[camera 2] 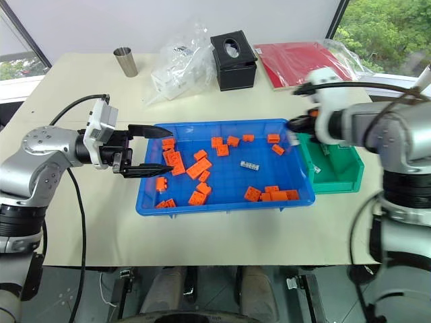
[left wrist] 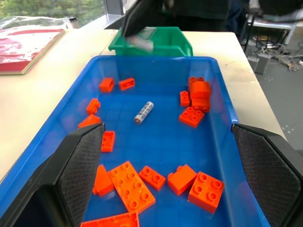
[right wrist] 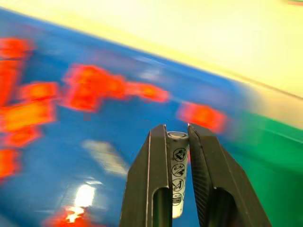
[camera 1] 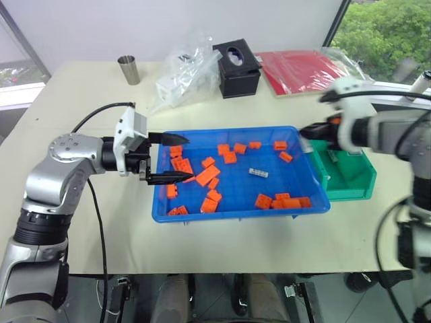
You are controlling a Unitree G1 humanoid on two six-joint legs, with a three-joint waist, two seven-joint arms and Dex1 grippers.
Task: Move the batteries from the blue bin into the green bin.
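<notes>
Clamped on a battery, the right gripper should clear the blue bin rim, releasing over the green bin; left gripper hangs open.

Shallow bright-blue plastic tray holds orange studded plastic blocks & a slender silvery-white battery w/ dark bands. Small green plastic bin just beside tray. Black box w/ oval opening & flat red packet beyond tray.
</notes>
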